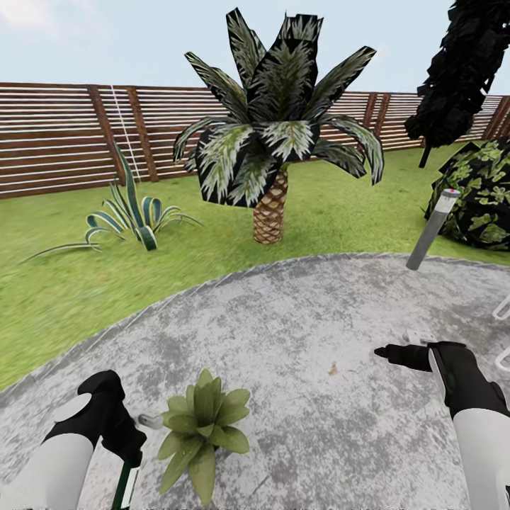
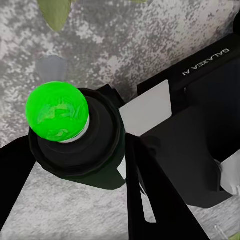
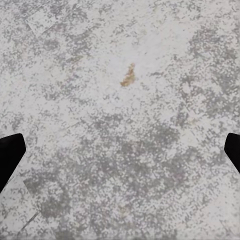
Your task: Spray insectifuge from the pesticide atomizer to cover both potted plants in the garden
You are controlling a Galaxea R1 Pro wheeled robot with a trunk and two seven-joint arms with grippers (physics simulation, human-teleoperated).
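The atomizer [image 2: 75,137] is mostly hidden in the head view, clasped by the lowered left gripper [image 1: 126,453] beside the plant [image 1: 202,425]. The right gripper [image 1: 386,351] is held spread over paving [image 3: 120,150].

- White, smooth, rounded forearm shells are seen on both arms, ending in black wrist housings.
- The left gripper [image 1: 129,473] is finished in matte black, with a white rectangular panel and "GALAXEA AI" lettering printed in white.
- The right gripper [image 1: 382,351] is shown with black, tapering fingertips [image 3: 10,155].
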